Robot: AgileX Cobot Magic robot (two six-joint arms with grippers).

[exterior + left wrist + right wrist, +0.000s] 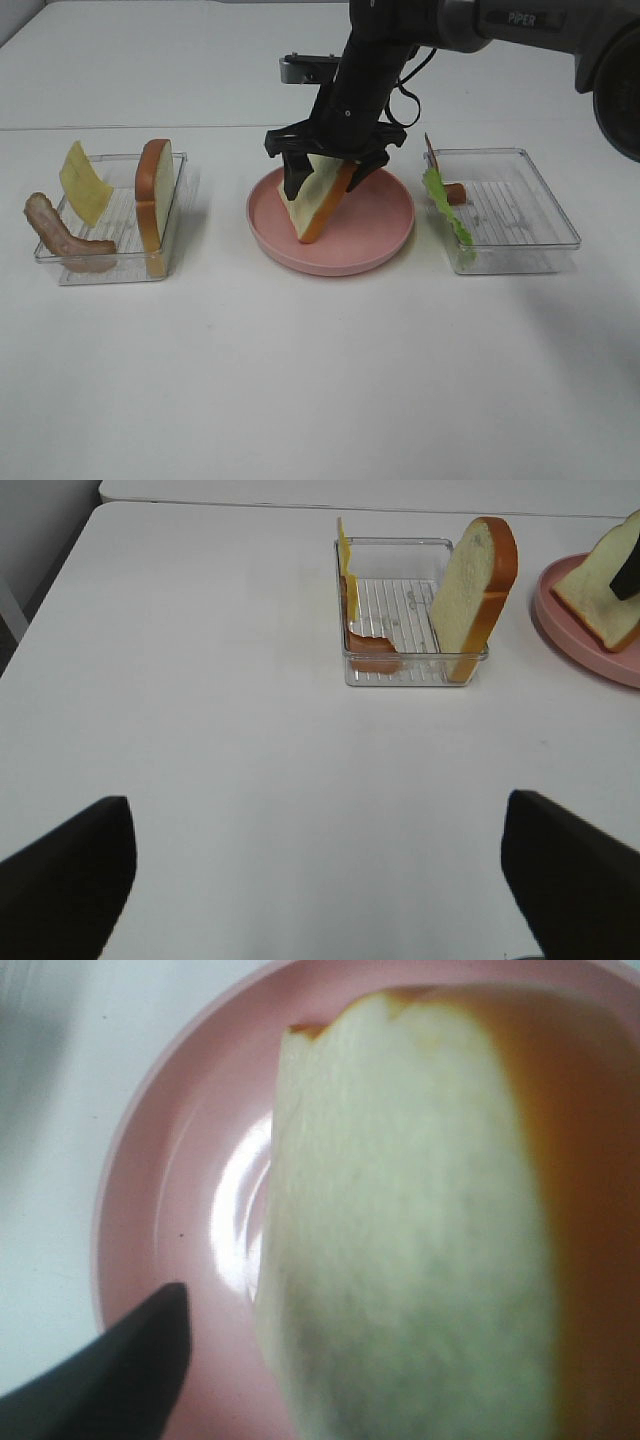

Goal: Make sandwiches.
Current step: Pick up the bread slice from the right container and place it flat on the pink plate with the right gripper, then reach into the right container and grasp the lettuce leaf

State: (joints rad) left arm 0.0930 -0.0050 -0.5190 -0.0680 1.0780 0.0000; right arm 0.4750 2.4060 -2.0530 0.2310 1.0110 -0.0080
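A white bread slice (318, 205) with an orange-brown crust stands tilted on the pink plate (380, 250), its lower corner on the plate. My right gripper (325, 185) straddles its upper part, open. In the right wrist view a strip of plate (170, 1190) shows between one dark finger (120, 1380) and the bread (400, 1240); the other finger is hidden. My left gripper (320, 880) hangs open and empty over bare table, well short of the left tray (400, 675). That tray holds an upright bread slice (470, 590), a cheese slice (345, 575) and a brown sausage.
The left clear tray (110, 270) stands left of the plate. A second clear tray (520, 250) on the right has a lettuce leaf (447, 215) leaning on its near-left wall and a brown piece (455, 192) beside it. White table lies in front.
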